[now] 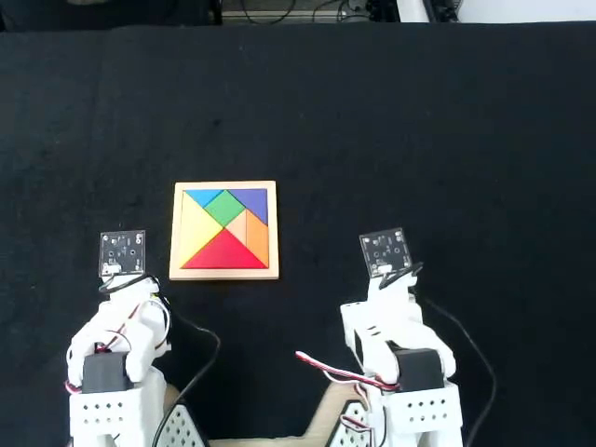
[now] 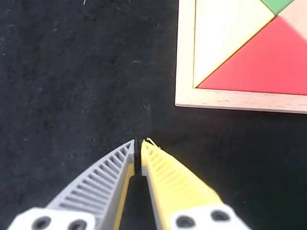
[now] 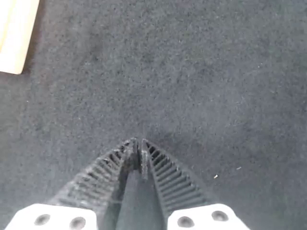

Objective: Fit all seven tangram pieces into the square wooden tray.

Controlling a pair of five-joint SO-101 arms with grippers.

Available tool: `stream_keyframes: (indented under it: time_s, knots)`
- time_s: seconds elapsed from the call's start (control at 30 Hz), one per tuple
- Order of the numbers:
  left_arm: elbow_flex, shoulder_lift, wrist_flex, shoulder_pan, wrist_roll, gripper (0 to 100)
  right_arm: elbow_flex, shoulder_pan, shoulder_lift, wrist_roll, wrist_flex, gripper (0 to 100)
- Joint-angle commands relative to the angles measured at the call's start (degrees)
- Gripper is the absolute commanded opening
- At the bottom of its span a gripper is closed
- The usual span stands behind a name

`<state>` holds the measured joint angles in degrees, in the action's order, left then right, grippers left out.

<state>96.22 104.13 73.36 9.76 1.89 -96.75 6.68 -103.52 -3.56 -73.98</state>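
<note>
Left hand: we found the left hand (image 2: 140, 143) closed, its grey and yellow fingertips meeting with nothing between them, low over bare desk (image 1: 419, 140).
Right hand: we found the right hand (image 3: 139, 143) closed as well, its two dark fingertips pressed together and gripping nothing, also over bare desk.
Tray: the square wooden tray (image 1: 223, 274) lay flat on the desk, just ahead of the left hand and offset toward the right hand. One of its corners sat near the left fingertips without touching them. From the right hand it lay ahead and off to the left hand's side, well apart.
Pieces: we counted seven pieces inside the tray, filling the square edge to edge.
Near side of tray: the red triangle (image 1: 223, 251) occupied the edge closest to both hands.
Left-hand side of tray: the yellow triangle (image 1: 194, 231) lay along this edge, touching the red triangle.
Right-hand side of tray: the orange parallelogram (image 1: 258, 244) sat here, with the peach piece (image 1: 237, 226) beside it toward the centre.
Far side of tray: the blue triangle (image 1: 205, 196) and the purple piece (image 1: 251, 201) lined the edge farthest from the hands.
Centre: the green piece (image 1: 223, 209) lay between the blue triangle and the purple piece.
</note>
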Motion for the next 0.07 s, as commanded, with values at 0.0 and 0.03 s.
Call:
stream_keyframes:
  time_s: [0.0, 0.03]
  knots:
    - [1.1, 0.4, -0.4, -0.3, 0.2, 3, 0.2, -0.9, -4.0, 0.1, -0.4, 1.1]
    - [1.1, 0.4, -0.4, -0.3, 0.2, 3, 0.2, -0.9, -4.0, 0.1, -0.4, 1.1]
